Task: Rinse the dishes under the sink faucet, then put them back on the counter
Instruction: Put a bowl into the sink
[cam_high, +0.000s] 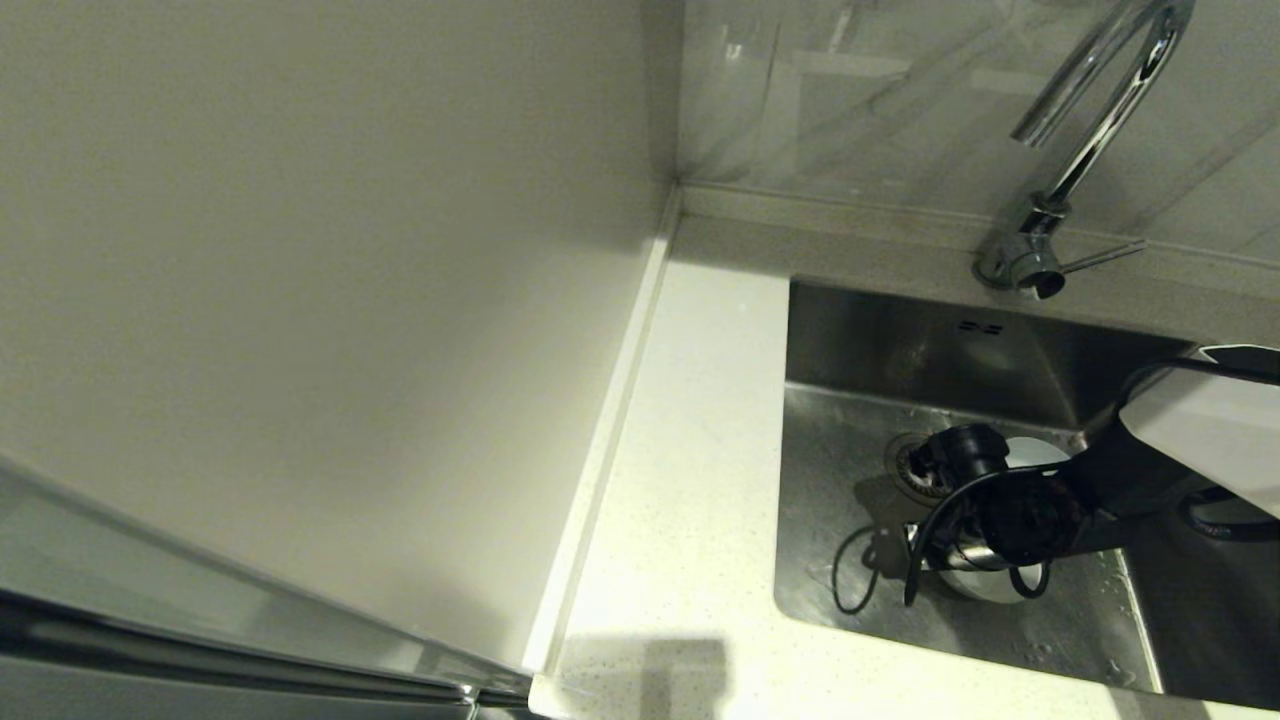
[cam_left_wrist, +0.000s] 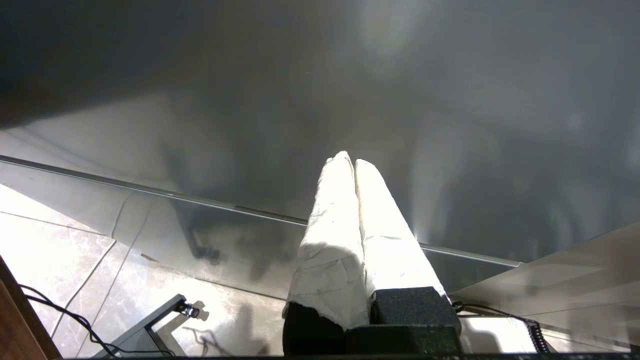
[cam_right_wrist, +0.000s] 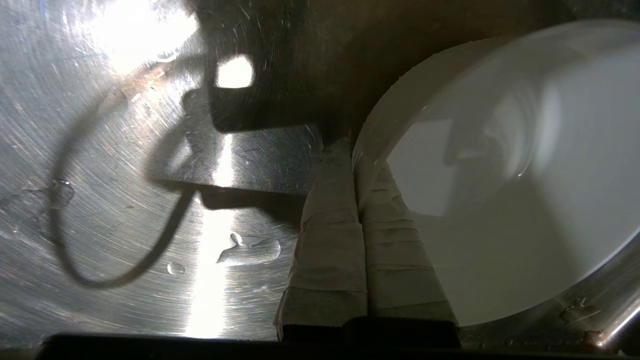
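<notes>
My right gripper (cam_right_wrist: 356, 160) is down inside the steel sink (cam_high: 850, 480), shut on the rim of a white bowl (cam_right_wrist: 525, 175), one finger inside and one outside. In the head view the bowl (cam_high: 1035, 452) peeks out from under the black wrist, beside the round drain strainer (cam_high: 912, 472). The chrome gooseneck faucet (cam_high: 1090, 110) rises at the back right, with its thin lever (cam_high: 1100, 257) pointing right; no water runs from it. My left gripper (cam_left_wrist: 349, 160) is shut on nothing, parked low in front of a cabinet, away from the sink. The other bowls are out of view.
The white speckled counter (cam_high: 690, 480) runs along the sink's left side, bounded by a tall pale panel (cam_high: 300, 300). Grey marbled tiles (cam_high: 850, 90) back the sink. Water drops (cam_right_wrist: 250, 250) lie on the sink floor. A black cable (cam_high: 850, 570) loops off my right wrist.
</notes>
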